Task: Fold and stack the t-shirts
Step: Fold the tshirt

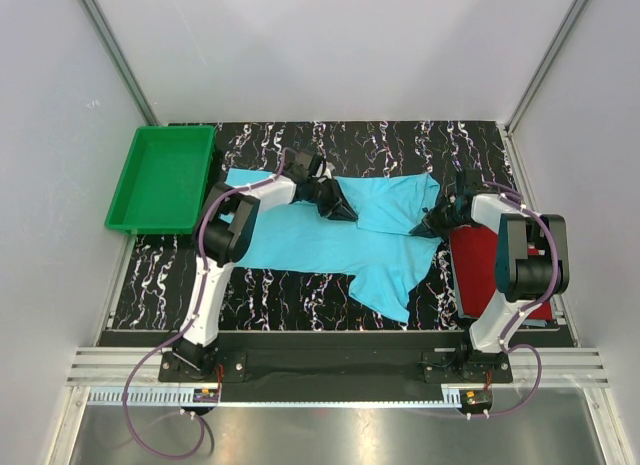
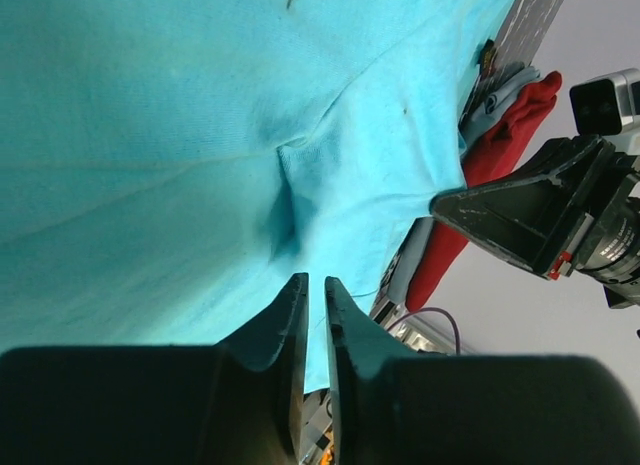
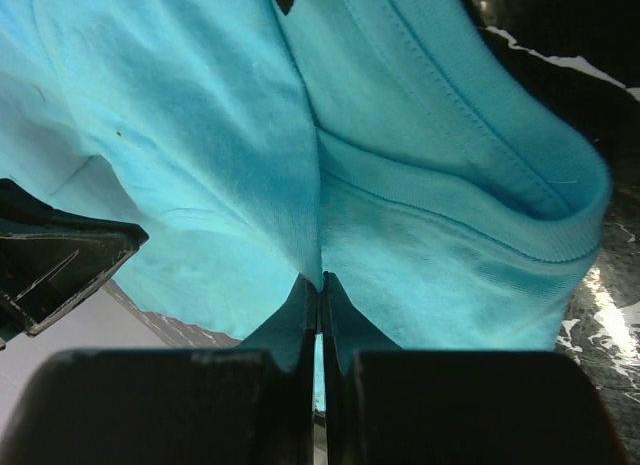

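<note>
Lying across the middle of the black marbled mat (image 1: 270, 290), the turquoise t-shirt (image 1: 300, 240) is partly spread and rumpled, with one sleeve trailing toward the near edge. The left gripper (image 1: 345, 213) sits low over the shirt's middle, near the far edge of the cloth. In the left wrist view its fingers (image 2: 290, 320) stand slightly apart with a thin slit between them, and their tips point at a small pucker in the fabric. The right gripper (image 1: 425, 227) is at the shirt's right end. Its fingers (image 3: 295, 330) are pressed together on a fold of turquoise cloth just beside the ribbed collar (image 3: 500, 175), and the fabric gathers into creases at their tips. The red t-shirt (image 1: 475, 270) lies as a folded rectangle at the right side of the mat, partly under the right arm and just beside the turquoise one. A green tray (image 1: 160, 180) rests at the far left corner, apart from both shirts.
</note>
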